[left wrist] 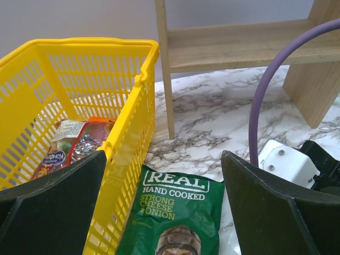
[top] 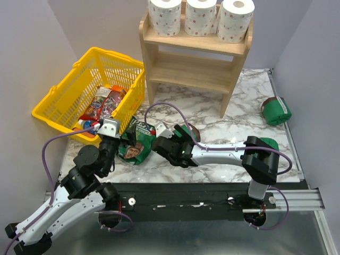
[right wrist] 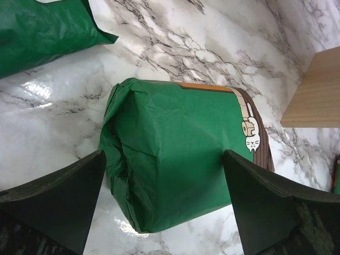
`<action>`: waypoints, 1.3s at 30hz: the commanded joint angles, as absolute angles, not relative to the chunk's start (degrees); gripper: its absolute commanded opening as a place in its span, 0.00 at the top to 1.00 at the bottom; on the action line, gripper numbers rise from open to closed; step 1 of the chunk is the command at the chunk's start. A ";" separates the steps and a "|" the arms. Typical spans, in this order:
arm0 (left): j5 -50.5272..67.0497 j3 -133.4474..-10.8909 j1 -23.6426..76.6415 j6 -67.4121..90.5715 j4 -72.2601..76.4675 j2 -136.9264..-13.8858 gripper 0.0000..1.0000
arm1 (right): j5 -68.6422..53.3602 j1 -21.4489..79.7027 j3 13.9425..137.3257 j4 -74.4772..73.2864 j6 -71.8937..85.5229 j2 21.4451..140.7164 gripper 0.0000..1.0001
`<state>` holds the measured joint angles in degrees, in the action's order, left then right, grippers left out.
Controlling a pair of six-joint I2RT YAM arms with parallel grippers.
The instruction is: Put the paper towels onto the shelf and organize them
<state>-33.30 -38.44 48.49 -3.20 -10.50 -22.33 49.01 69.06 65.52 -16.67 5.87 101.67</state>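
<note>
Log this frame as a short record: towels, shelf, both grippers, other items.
towels: three rolls, upright, in a row on the top tier of the shelf; green-wrapped rolls on the table, one near its right edge
left gripper: open, over the crisp bag beside the basket
right gripper: open, fingers either side of a green package lying on the table
other items: snack packets in the basket
task state: green-wrapped towels still to be placed
</note>
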 commanded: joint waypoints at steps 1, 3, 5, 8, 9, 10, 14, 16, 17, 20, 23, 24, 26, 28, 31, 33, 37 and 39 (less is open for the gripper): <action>-34.80 -37.97 48.52 -3.51 -9.84 -22.50 0.01 | 54.74 69.43 66.45 -17.49 5.71 104.50 0.02; -34.72 -38.06 48.52 -3.60 -9.76 -22.76 0.01 | 55.81 69.35 66.36 -17.49 5.54 105.11 0.05; -34.72 -37.97 48.60 -3.60 -9.76 -23.11 0.01 | 58.00 69.43 66.18 -17.66 5.36 105.64 0.15; -34.80 -38.06 48.52 -3.60 -9.84 -23.29 0.01 | 61.43 69.43 65.30 -17.93 5.89 105.21 0.36; -34.72 -38.06 48.52 -3.60 -9.84 -23.38 0.01 | 62.31 69.43 64.87 -17.93 6.06 105.03 0.40; -34.72 -37.97 48.52 -3.69 -9.76 -23.29 0.01 | 63.27 69.35 64.69 -17.84 6.24 104.86 0.46; -34.72 -37.97 48.43 -3.69 -9.75 -23.38 0.01 | 63.81 69.43 64.25 -17.93 7.29 102.93 0.55; -34.80 -37.88 48.43 -3.69 -9.76 -23.38 0.01 | 61.19 69.26 63.72 -18.02 8.95 101.35 0.57; -34.89 -37.97 48.51 -3.78 -9.76 -23.38 0.01 | 59.61 69.17 63.55 -17.93 9.83 100.12 0.57; -35.07 -37.97 48.52 -3.78 -9.93 -23.47 0.01 | 51.09 67.51 61.80 -17.84 14.75 94.41 0.57; -35.33 -37.79 48.43 -3.78 -10.02 -23.47 0.01 | 41.51 64.52 57.59 -14.79 19.68 86.77 0.56; -35.51 -37.79 48.51 -3.78 -10.02 -23.38 0.01 | 38.87 62.60 56.35 -13.46 20.82 84.40 0.56; -35.42 -37.79 48.43 -3.78 -10.11 -23.47 0.01 | 30.52 60.30 53.37 -9.60 24.16 78.59 0.56; -35.51 -37.71 48.43 -3.87 -10.02 -23.73 0.01 | 23.78 56.35 48.97 -6.87 27.75 74.47 0.55; -35.42 -37.79 48.43 -3.87 -10.11 -24.26 0.01 | 17.52 51.52 44.22 -3.61 32.15 72.25 0.52; -35.33 -37.79 48.43 -3.87 -10.11 -24.61 0.01 | 14.17 49.14 41.94 -1.07 34.35 70.93 0.50; -35.07 -37.88 48.43 -3.87 -10.11 -25.57 0.01 | 8.26 44.30 37.71 3.34 37.97 69.52 0.43; -34.89 -37.88 48.51 -3.96 -10.19 -25.84 0.01 | 8.79 43.69 37.97 2.20 37.18 68.04 0.36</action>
